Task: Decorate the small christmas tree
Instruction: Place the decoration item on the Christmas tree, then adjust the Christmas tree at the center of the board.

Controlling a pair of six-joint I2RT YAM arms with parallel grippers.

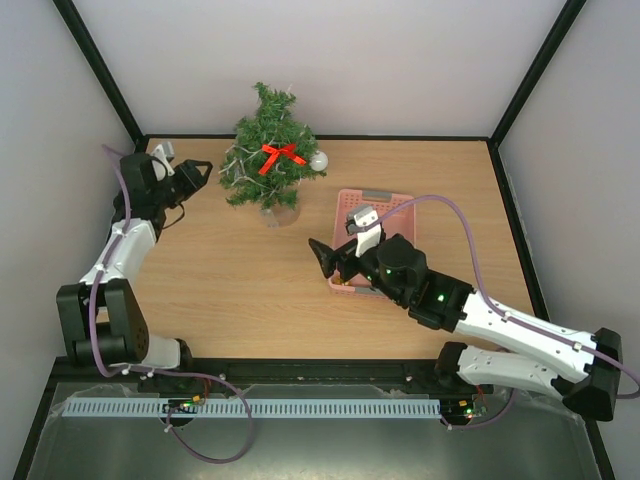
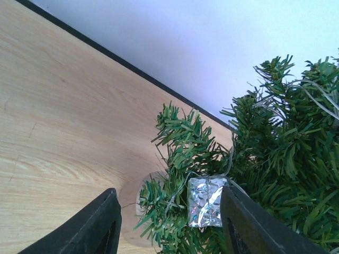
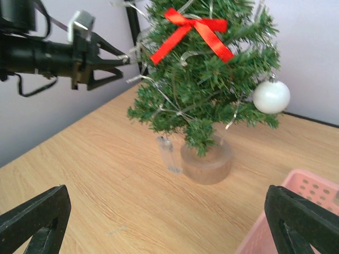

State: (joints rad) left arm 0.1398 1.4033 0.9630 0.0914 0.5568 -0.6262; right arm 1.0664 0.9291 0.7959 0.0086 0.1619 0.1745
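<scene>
While the left gripper (image 1: 205, 173) sits just left of the small christmas tree (image 1: 272, 165), its jaws are approx half apart w/ a silver gift ornament (image 2: 205, 201) hanging on a branch between them, nothing pinched. Tree's upright on the table (image 1: 220, 290), red bow (image 1: 281, 155) on it. Right gripper (image 1: 322, 260), in front & right of the tree, is spread wide, empty. Risk imo: the ornament's thread snags a finger on pull-back and tips the tree.
</scene>
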